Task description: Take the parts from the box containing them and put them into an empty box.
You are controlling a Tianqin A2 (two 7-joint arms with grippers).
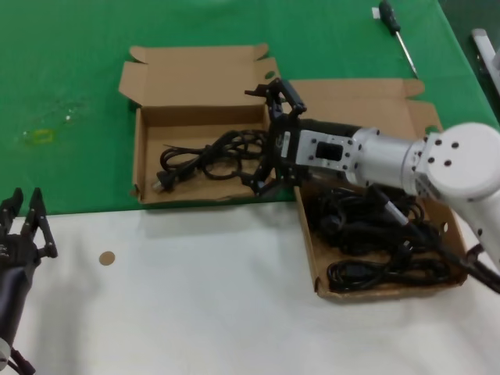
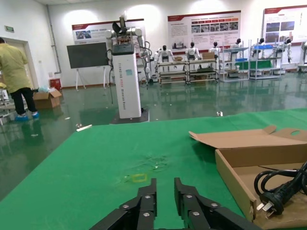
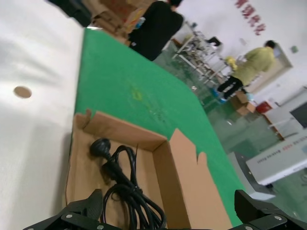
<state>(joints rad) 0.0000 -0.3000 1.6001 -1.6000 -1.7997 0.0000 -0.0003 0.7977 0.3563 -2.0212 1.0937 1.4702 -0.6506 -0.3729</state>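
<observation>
The smaller cardboard box [image 1: 142,148] lies left of centre with one black power cord [image 1: 205,158] in it. My right gripper [image 1: 262,139] hangs over that box's right end, jaws wide open, with the cord lying loose below and between them. In the right wrist view the cord [image 3: 120,177] rests on the box floor between the open gripper [image 3: 168,203] fingers. The larger box [image 1: 307,234] on the right holds several more cords [image 1: 375,234], partly hidden by my right arm. My left gripper [image 1: 25,205] is parked at the near left, empty, with a narrow gap between its fingers.
A black-handled screwdriver [image 1: 397,31] lies on the green cloth at the far right. The white table surface [image 1: 195,297] spans the front with a small round mark [image 1: 107,257]. The left wrist view shows the small box's wall [image 2: 235,177] and the cord's plug [image 2: 276,196].
</observation>
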